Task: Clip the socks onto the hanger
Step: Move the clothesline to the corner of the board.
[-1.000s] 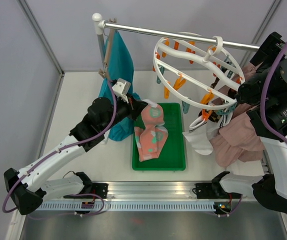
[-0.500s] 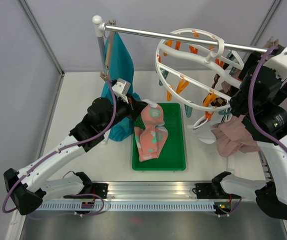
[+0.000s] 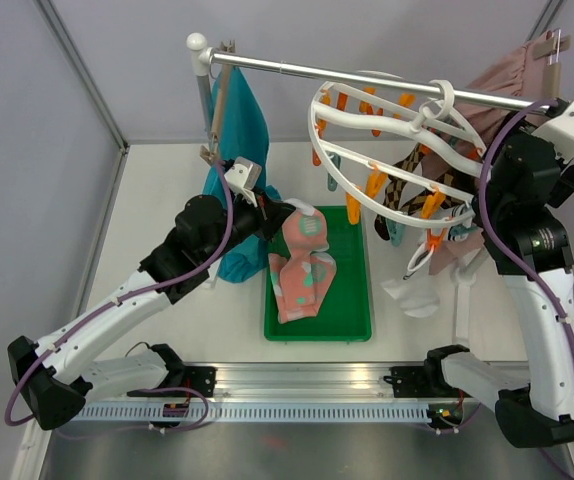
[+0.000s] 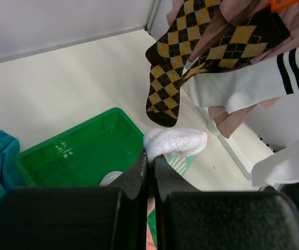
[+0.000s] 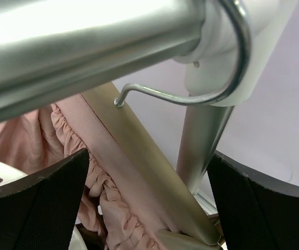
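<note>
A pink sock (image 3: 303, 262) with mint and white patches hangs over the green tray (image 3: 317, 327). My left gripper (image 3: 280, 216) is shut on its upper end. In the left wrist view the fingertips (image 4: 149, 161) pinch the sock's white terry tip (image 4: 176, 141). The round white hanger (image 3: 339, 165) hangs tilted from the rail (image 3: 297, 68). Brown argyle socks (image 4: 165, 78) and a white striped sock (image 4: 243, 83) are clipped to it. My right gripper (image 5: 149, 172) stands open high at the rail's right end, with the skirt's hanger bar (image 5: 139, 151) between its fingers.
A teal garment (image 3: 242, 130) hangs from the rail's left end, just behind my left wrist. The dusty-pink skirt (image 3: 505, 75) hangs at the far right, beside the rail's upright post (image 5: 201, 140). A white sock (image 3: 415, 292) dangles below the ring.
My right arm has come down to the rail's right end, and the pink skirt has shifted from low at the right. The ring has swung and tilted. The left arm has not moved.
</note>
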You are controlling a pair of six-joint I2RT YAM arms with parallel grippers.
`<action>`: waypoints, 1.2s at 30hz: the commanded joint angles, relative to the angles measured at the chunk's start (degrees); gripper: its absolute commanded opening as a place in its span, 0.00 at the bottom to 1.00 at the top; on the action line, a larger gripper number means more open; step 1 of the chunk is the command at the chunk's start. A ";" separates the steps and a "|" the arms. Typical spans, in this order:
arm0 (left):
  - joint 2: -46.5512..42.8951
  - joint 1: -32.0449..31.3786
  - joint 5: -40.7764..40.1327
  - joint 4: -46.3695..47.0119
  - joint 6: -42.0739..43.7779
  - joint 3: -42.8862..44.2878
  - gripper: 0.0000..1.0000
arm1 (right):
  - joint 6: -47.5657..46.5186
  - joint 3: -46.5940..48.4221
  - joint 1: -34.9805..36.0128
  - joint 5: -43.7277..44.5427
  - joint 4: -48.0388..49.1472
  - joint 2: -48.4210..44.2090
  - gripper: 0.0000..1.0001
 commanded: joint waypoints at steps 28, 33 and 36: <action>-0.11 -0.07 -2.43 1.26 0.70 -0.54 0.02 | 2.69 -11.61 -10.15 -41.24 19.60 5.23 0.98; 0.25 -0.07 -2.95 1.26 0.97 -0.45 0.02 | 3.48 -11.17 -10.15 -42.14 20.48 7.34 0.98; 0.42 -0.07 -3.13 1.26 1.14 -0.36 0.02 | 3.66 -11.08 -10.15 -42.40 20.66 7.61 0.98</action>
